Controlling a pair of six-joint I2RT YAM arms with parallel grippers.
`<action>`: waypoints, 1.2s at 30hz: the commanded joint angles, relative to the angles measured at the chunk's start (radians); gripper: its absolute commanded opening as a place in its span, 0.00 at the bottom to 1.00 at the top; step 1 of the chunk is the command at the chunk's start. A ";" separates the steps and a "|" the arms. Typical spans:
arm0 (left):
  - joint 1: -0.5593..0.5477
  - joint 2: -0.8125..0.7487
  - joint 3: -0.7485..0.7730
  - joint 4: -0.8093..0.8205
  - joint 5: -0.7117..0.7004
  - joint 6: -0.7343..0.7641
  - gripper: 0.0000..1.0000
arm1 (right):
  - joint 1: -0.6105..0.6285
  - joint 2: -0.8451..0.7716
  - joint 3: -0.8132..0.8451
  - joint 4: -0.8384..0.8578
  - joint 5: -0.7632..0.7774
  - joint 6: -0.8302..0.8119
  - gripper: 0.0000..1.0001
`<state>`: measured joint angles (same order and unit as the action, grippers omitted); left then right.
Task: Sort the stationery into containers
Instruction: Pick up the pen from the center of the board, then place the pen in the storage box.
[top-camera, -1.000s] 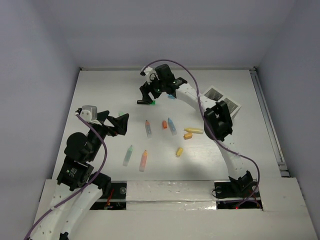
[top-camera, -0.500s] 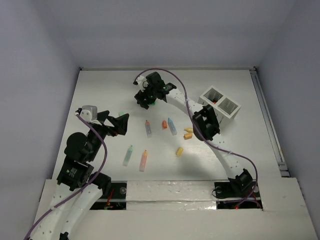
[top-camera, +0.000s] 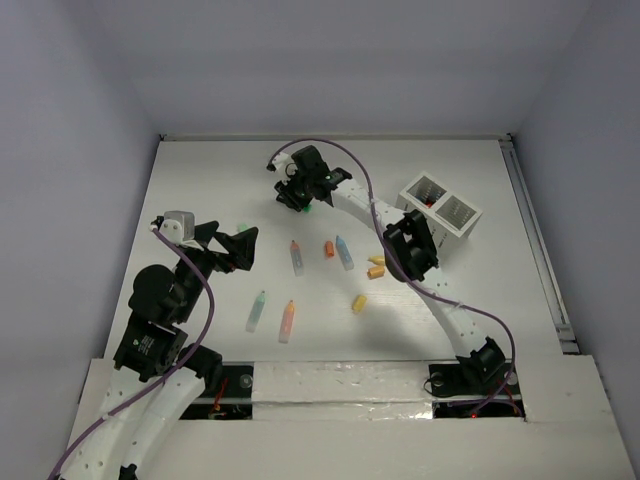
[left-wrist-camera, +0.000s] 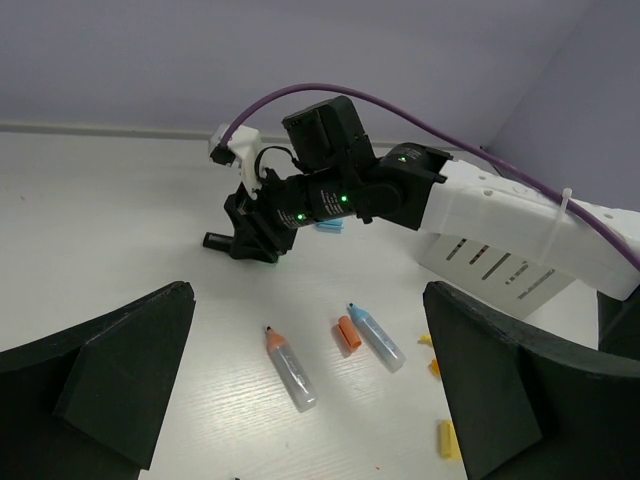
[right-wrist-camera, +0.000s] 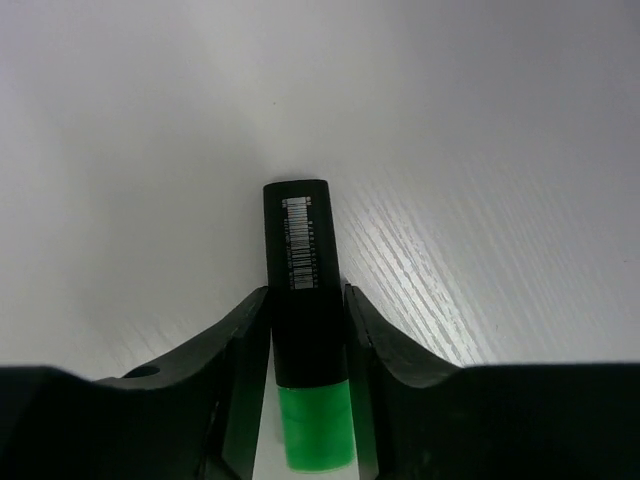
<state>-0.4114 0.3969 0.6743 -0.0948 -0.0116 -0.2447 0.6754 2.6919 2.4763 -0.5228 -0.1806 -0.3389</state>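
Black marker (right-wrist-camera: 300, 240) lies pinched between right gripper (right-wrist-camera: 305, 310) jaws.

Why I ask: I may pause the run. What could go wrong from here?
The right gripper pinches the green marker near its green end, with most of the black barrel sticking out past the fingertips, so it may pivot or slip when lifted. The white box sits far to the right, so a loose hold could drop it midway.

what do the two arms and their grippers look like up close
The left arm and right arm have white dotted shells, black joint housings and a purple cable each. The left gripper and right gripper have chunky black wedge-shaped fingers. Small green lights glow on the right wrist.
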 joint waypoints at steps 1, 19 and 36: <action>-0.003 -0.007 0.031 0.052 0.005 -0.002 0.99 | 0.004 -0.021 -0.040 -0.034 0.049 -0.032 0.37; -0.003 -0.015 0.028 0.055 0.005 -0.005 0.99 | -0.025 -0.634 -0.716 0.826 0.228 0.326 0.06; -0.012 -0.021 0.027 0.055 0.007 -0.005 0.99 | -0.384 -1.202 -1.519 1.261 0.648 0.558 0.04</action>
<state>-0.4191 0.3775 0.6743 -0.0944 -0.0116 -0.2447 0.3099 1.5242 1.0023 0.6510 0.4107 0.1684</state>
